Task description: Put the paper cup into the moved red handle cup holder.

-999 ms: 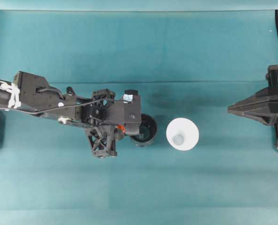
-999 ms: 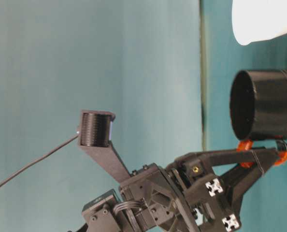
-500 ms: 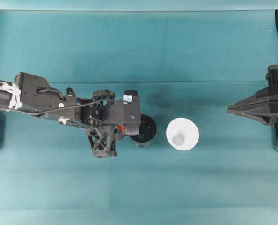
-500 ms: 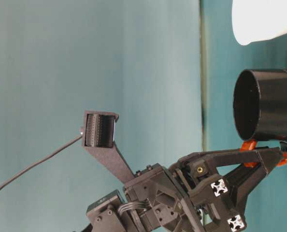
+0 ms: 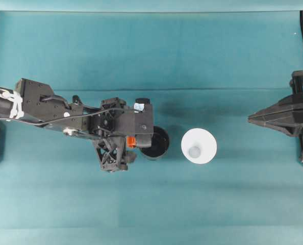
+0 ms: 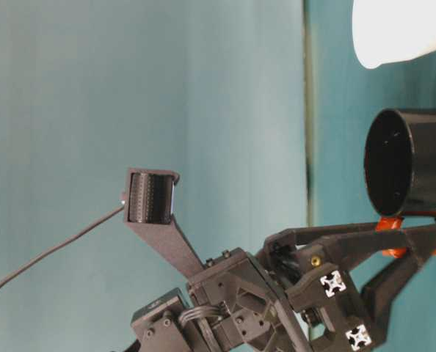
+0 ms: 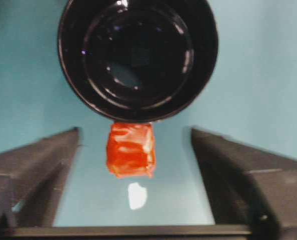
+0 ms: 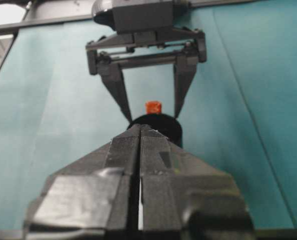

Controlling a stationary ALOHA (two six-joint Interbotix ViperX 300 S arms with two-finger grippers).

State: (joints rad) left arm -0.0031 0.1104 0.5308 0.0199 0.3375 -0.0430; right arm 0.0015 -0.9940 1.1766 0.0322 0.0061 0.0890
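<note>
My left tool (image 7: 133,150) is spread wide, its two black fingers (image 7: 33,165) on either side of the small red-orange handle stub (image 7: 131,149) without touching it. That stub sticks out of the glossy black round cup holder (image 5: 155,142), which stands on the teal desk (image 5: 156,51). The white paper cup (image 5: 198,146) stands just beside the holder, on the side away from my left arm, with a narrow gap between them. My right tool (image 8: 139,150) is pressed together, holding nothing, parked at the desk's far right edge, well apart from both.

The risk I see: the left tool straddles the handle, so any sideways drift as I back out could catch the stub and spin or shove the holder into the cup. The cup looks light and could tip when my right tool grips it.
</note>
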